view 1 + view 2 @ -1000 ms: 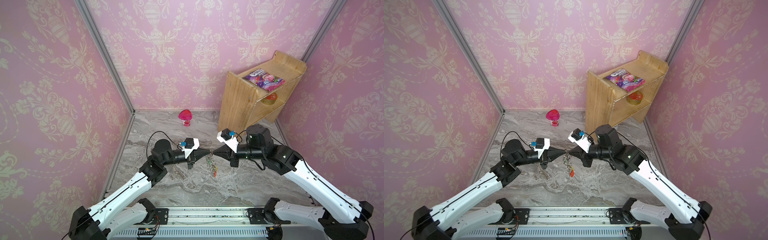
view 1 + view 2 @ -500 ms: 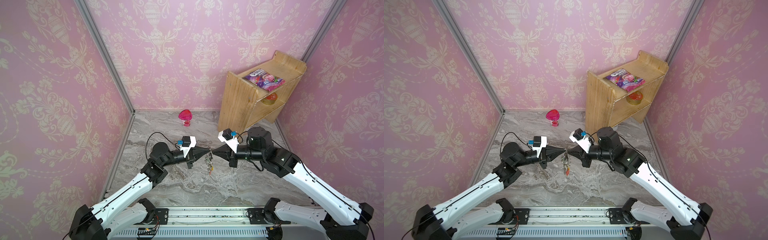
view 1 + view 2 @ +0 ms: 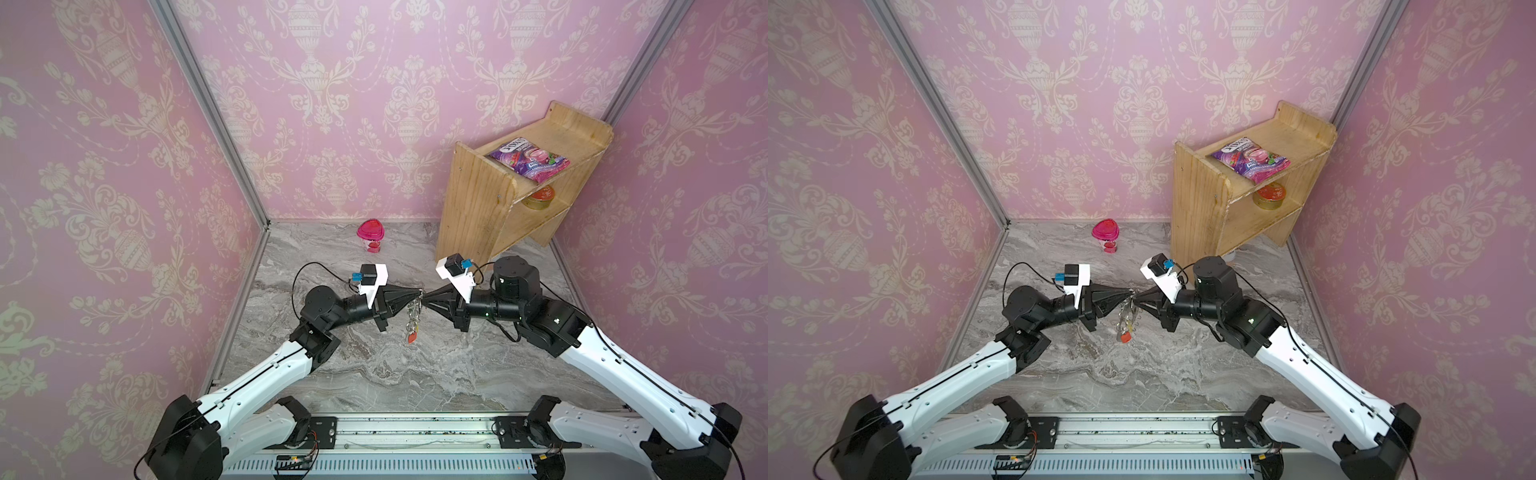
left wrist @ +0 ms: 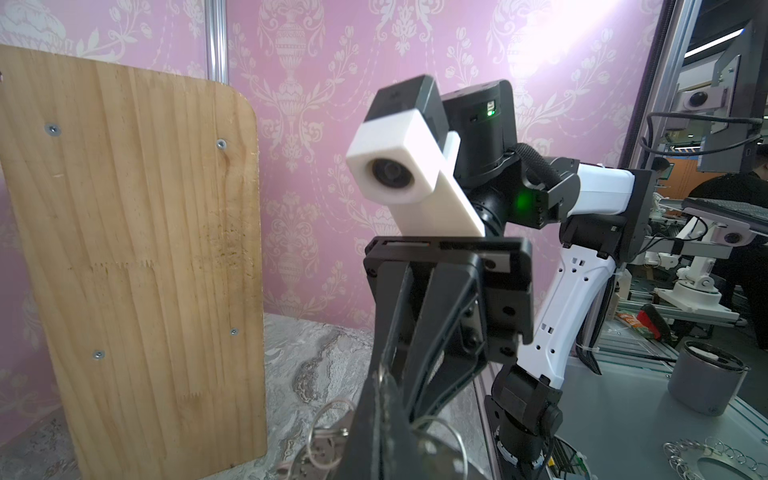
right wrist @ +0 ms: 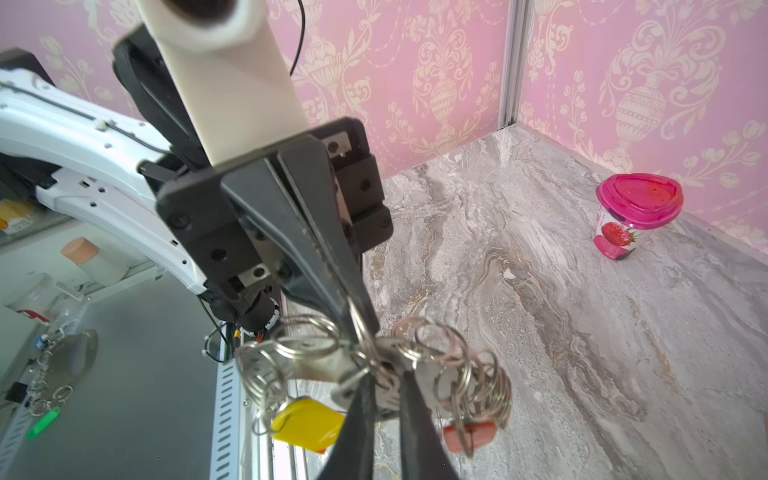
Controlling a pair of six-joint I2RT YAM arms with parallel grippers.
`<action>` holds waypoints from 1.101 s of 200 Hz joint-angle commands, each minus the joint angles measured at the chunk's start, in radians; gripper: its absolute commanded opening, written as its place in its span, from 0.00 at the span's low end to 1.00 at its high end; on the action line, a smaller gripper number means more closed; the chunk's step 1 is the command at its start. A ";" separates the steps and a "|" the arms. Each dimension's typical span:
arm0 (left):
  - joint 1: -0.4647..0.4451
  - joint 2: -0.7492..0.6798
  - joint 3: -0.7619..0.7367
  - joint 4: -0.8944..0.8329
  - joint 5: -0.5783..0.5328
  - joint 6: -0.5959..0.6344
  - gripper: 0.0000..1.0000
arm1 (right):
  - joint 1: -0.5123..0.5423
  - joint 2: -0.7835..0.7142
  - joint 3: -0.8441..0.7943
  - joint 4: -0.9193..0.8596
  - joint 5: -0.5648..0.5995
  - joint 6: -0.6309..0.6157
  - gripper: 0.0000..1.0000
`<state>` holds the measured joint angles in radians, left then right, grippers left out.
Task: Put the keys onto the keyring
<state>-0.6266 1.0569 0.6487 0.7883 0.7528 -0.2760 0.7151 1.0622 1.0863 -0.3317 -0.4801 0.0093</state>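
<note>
table: marble table [image 3: 415, 374], wooden shelf [image 3: 478, 199] back right, pink cup [image 3: 370, 235] at the back wall. None of these has shifted.
arms: both reach in and meet tip to tip in mid-air over the table centre. The meeting point sits a bit higher in both top views than a second ago; lifted or pushed back, cannot tell which.
left gripper: left gripper [image 3: 417, 294] is clamped shut on the top of the keyring, same as before.
right gripper: right gripper [image 5: 384, 374] was closed tight and its jaws have just begun to part. The gap is narrow, with silver metal between the fingers in the right wrist view. Cannot tell if it still grips.
keyring: keyring [image 5: 316, 365] hangs from the left tips, clear of the table, rings bunched together.
keys: keys [image 5: 430, 376] are probably the flat silver piece among the rings by the right fingers. The black-framed tag is not visible, and I cannot tell whether it is threaded on.
tags: red tag [image 5: 469, 434] hangs lowest, yellow tag [image 5: 307, 424] beside it.
meaning: right side seems to be letting go, so threading is likely ending or a regrip is coming. If the key isn't caught on a ring, it drops.
</note>
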 commanded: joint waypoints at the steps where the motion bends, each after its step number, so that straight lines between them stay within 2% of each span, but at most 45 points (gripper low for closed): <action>1: -0.002 -0.026 0.014 0.079 -0.009 0.003 0.00 | 0.000 -0.009 -0.005 -0.085 0.031 -0.004 0.21; 40: -0.002 -0.037 0.007 0.044 0.001 0.028 0.00 | -0.029 -0.051 0.044 -0.157 0.047 -0.037 0.29; 112: -0.003 -0.031 0.007 -0.009 0.023 0.065 0.00 | -0.045 -0.069 0.075 -0.102 0.012 -0.085 0.30; 220: -0.005 -0.023 0.009 -0.014 0.026 0.066 0.00 | -0.045 -0.023 0.016 0.095 -0.118 -0.032 0.17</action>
<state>-0.6266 1.0470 0.6487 0.7609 0.7544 -0.2298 0.6754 1.0248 1.1275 -0.2916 -0.5472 -0.0463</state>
